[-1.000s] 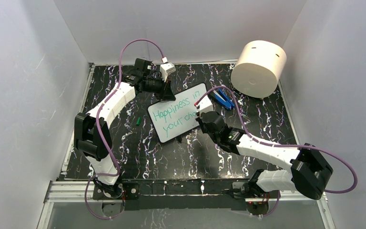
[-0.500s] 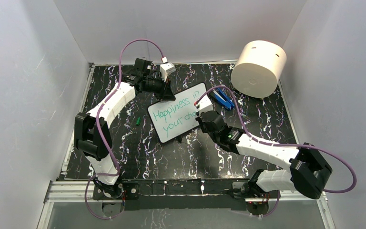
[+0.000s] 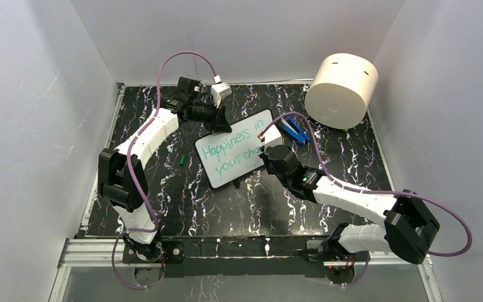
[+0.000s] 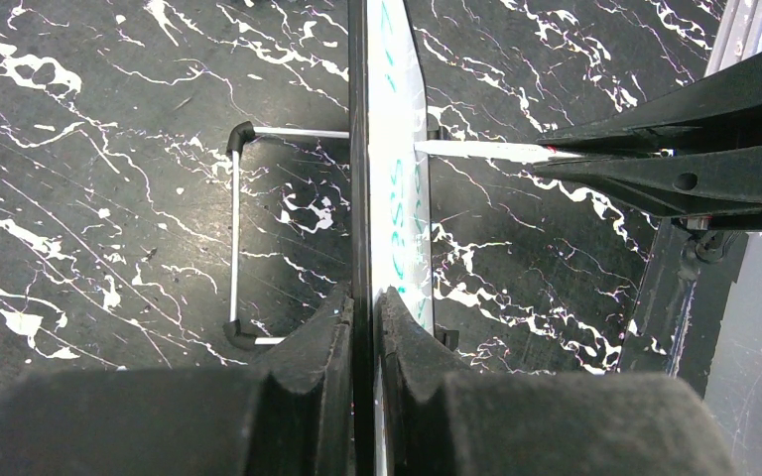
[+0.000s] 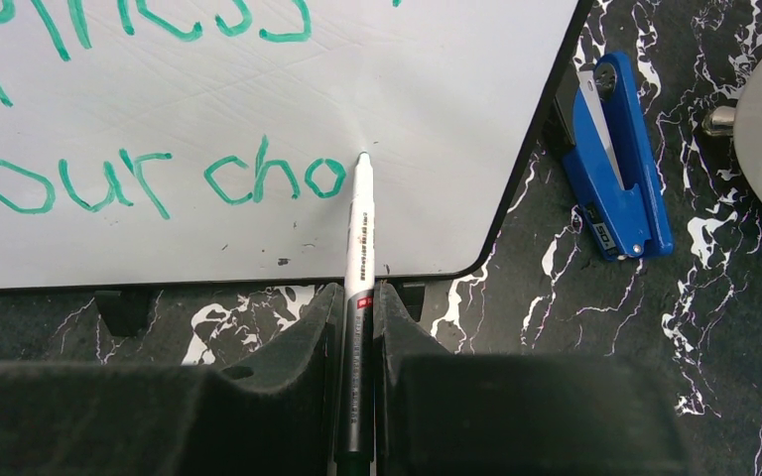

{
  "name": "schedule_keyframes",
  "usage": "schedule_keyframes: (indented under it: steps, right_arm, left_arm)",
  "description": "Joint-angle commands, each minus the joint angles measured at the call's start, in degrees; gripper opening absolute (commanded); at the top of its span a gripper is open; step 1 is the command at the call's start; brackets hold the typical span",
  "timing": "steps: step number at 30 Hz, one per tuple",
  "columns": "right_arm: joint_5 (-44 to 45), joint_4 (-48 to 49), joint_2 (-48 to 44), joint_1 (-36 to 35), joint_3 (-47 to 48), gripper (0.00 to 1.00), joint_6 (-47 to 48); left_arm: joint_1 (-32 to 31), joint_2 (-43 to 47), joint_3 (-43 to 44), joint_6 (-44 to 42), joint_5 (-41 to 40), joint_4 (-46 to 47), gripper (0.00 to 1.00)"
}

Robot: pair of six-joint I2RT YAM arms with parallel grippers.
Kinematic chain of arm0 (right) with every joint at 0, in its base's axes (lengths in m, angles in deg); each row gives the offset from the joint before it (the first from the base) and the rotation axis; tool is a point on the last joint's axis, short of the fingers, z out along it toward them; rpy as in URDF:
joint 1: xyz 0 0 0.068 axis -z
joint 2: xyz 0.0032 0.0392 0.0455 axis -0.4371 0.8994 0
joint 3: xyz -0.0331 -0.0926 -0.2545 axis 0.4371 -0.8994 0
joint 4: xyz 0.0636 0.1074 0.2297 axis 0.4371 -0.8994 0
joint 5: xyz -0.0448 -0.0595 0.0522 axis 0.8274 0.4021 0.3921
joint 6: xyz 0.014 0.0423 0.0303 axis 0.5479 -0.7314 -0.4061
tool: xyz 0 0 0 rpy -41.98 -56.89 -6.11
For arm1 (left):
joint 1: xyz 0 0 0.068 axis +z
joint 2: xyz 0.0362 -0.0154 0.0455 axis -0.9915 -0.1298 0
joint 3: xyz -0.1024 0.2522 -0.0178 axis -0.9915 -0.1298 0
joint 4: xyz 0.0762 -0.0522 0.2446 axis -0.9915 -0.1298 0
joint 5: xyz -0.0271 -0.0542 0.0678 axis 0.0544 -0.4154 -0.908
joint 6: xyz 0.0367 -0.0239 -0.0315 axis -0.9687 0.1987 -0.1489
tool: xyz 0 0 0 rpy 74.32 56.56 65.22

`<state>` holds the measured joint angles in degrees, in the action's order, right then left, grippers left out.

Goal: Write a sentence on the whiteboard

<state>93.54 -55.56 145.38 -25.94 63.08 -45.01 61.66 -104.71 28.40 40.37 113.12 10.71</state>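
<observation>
A small white rectangular whiteboard (image 5: 437, 99) with a thin black frame and rounded corners stands near the middle of the black, white-veined marbled table (image 3: 226, 214), turned at a slant. A thin white wire stand (image 4: 235, 233) with black ends sits against its back.

The sentence (image 3: 226, 143) is written in teal-green marker in two slanted lines. The upper one reads "Happiness in" and the lower one so far reads "your cho".

The left gripper (image 4: 365, 296) is clamped on the board's far edge, one finger on each face. The right gripper (image 5: 357, 293), at the board's near right corner, is closed on a slim white-barrelled marker pen (image 5: 360, 228) with a red band near the fingers. The pen's tip sits just right of the last "o" and seems to touch the white surface, though contact is hard to confirm. The small dark print along the barrel is too fine to read.

Just right of the board lies a blue plastic stapler-like tool (image 5: 615, 169) with a metal strip. It carries a small white mark I cannot make out.

A big cream cylinder (image 3: 343, 91) rests at the far right corner. A tiny green cap (image 3: 181, 160) lies on the table left of the board.
</observation>
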Motion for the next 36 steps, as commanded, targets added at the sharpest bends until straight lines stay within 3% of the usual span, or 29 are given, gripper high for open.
schedule_keyframes:
  steps: [1,36]
  right_arm:
    - [0.1,2.2,-1.4,0.6,1.3,0.00,0.2]
    - [-2.7,-2.5,0.0,1.0,0.2,0.00,-2.4]
  left_arm:
    - [-1.4,-2.0,-2.2,-2.4,-2.0,-7.6,0.00]
    - [-1.4,-2.2,-2.1,-2.4,-1.8,-7.6,0.00]
